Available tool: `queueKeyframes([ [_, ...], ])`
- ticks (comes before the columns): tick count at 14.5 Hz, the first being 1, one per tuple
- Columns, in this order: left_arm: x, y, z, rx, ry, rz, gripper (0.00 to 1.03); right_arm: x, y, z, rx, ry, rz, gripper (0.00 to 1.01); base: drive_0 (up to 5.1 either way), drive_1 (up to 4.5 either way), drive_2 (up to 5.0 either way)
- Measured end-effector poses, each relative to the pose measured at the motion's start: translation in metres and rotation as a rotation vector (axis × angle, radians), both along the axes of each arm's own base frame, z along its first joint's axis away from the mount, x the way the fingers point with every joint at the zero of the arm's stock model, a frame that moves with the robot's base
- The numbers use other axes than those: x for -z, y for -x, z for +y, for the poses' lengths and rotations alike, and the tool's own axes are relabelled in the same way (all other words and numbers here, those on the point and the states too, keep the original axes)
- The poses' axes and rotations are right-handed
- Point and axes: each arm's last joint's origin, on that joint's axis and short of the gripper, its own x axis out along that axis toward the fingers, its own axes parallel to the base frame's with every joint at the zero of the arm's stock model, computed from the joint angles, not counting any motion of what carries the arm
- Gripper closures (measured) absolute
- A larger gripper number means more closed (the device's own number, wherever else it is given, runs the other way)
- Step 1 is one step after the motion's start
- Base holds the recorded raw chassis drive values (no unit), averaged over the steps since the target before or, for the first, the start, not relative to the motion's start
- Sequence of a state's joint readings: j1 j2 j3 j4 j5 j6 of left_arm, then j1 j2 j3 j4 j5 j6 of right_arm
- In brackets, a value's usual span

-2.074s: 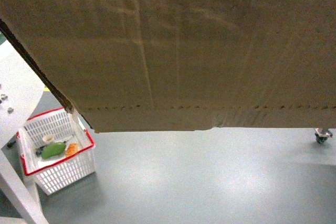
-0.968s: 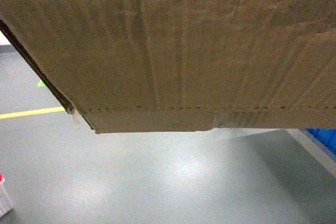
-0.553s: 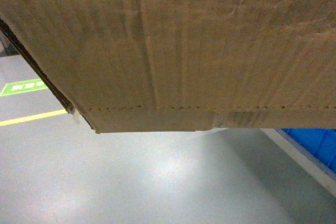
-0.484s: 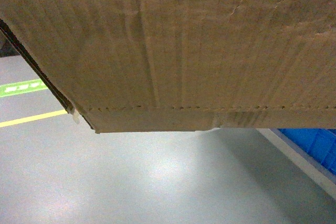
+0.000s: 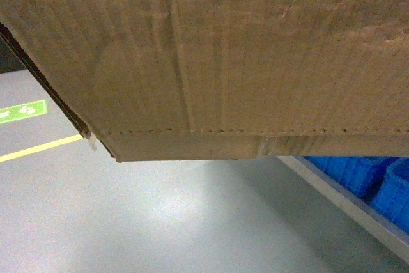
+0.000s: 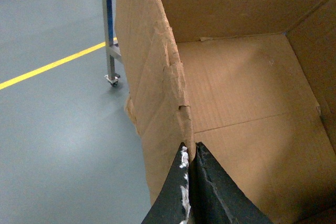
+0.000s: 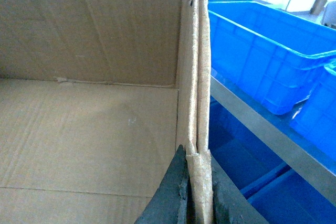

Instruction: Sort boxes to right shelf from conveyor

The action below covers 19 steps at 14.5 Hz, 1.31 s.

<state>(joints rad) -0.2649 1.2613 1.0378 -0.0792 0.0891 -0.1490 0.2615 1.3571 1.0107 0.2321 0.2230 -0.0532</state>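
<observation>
Left gripper (image 6: 188, 167) and right gripper (image 7: 194, 167) each pinch a torn wall edge of the large brown corrugated cardboard carton (image 5: 217, 55), held aloft, empty. Risk: ragged edge tears or slips. Blue plastic bins (image 7: 273, 51) on the grey metal shelf (image 7: 262, 124) at 3 o'clock could snag it.

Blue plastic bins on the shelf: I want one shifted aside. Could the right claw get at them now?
Probably not: the right claw is shut on the big brown cardboard carton's wall, though the blue plastic bins sit just beyond it.
</observation>
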Motion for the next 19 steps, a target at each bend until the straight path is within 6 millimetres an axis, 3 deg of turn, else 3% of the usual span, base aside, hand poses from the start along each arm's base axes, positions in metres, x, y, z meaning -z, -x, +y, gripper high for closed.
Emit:
queueKeyframes([
  [19,0.0,0.0,0.0,0.0,0.0,0.0,1.01,0.0,0.0,0.0,0.0,0.0,0.0,0.98,-1.6,-1.63,-1.6],
])
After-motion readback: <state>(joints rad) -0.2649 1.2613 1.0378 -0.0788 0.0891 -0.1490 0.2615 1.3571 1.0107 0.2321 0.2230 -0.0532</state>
